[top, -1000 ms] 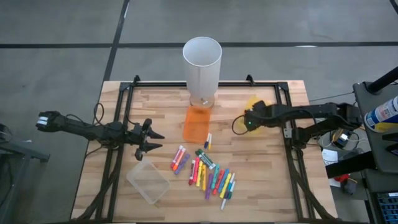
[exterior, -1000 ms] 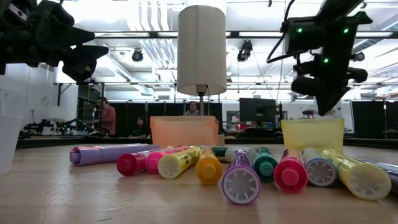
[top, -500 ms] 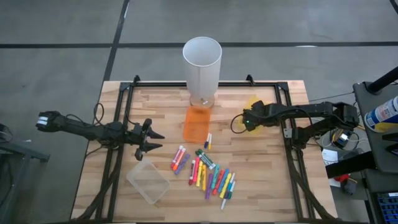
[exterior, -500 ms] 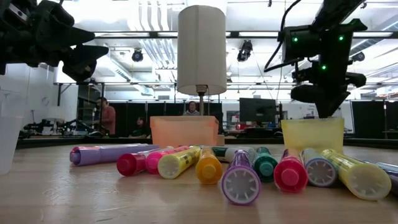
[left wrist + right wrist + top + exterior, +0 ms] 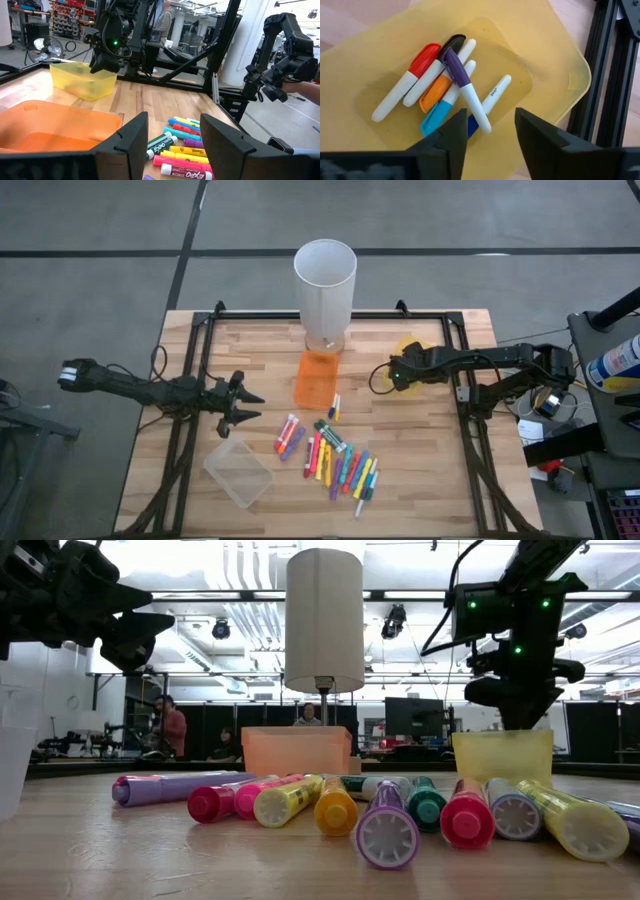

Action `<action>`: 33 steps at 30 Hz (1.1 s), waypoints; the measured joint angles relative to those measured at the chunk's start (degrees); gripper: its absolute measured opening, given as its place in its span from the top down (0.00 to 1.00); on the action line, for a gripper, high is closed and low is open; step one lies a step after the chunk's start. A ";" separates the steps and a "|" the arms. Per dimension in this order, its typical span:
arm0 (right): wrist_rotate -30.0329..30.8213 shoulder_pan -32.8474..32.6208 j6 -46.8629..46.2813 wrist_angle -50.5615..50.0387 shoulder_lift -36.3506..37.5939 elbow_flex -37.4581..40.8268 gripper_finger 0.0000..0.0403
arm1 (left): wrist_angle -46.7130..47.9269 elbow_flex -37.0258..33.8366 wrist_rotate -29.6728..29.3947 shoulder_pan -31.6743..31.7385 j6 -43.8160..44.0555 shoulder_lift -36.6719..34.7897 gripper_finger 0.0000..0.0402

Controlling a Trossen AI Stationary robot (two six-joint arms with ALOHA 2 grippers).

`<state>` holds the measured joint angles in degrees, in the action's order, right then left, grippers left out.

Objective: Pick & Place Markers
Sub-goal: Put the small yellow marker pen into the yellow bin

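Several coloured markers (image 5: 335, 460) lie in a heap on the wooden table, near its front middle; they fill the foreground of the low view (image 5: 390, 810). My right gripper (image 5: 395, 375) hangs open just above the yellow bin (image 5: 412, 352), touching nothing. Its wrist view looks down past the fingers (image 5: 490, 125) into the yellow bin (image 5: 560, 60). Several markers (image 5: 445, 80) lie on the bin's floor, a purple-capped one (image 5: 462, 85) across the others. My left gripper (image 5: 240, 402) waits open above the table's left side (image 5: 172, 135).
A tall white cylinder (image 5: 325, 280) stands at the far middle, with an orange bin (image 5: 318, 378) just in front of it. Two markers (image 5: 335, 405) lie beside that bin. A clear bin (image 5: 238, 470) sits near the front left. People stand in the room behind (image 5: 172, 725).
My right gripper has opened partway, staying over the yellow bin.
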<state>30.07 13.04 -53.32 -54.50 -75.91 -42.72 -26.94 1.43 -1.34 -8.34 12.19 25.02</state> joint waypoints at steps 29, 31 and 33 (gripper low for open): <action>-1.63 -6.18 1.62 0.64 0.10 -10.44 0.53 | 0.00 -0.01 -0.01 0.00 0.01 0.00 0.57; -1.63 -7.94 1.66 2.71 0.08 -10.64 0.53 | 0.02 -0.02 0.00 0.00 0.02 0.00 0.57; -1.64 -9.80 2.55 5.48 0.07 -10.59 0.53 | 0.02 -0.02 0.00 0.00 0.01 0.00 0.57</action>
<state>28.44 3.23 -50.77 -49.02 -75.84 -53.31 -26.92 1.42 -1.34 -8.34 12.20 25.02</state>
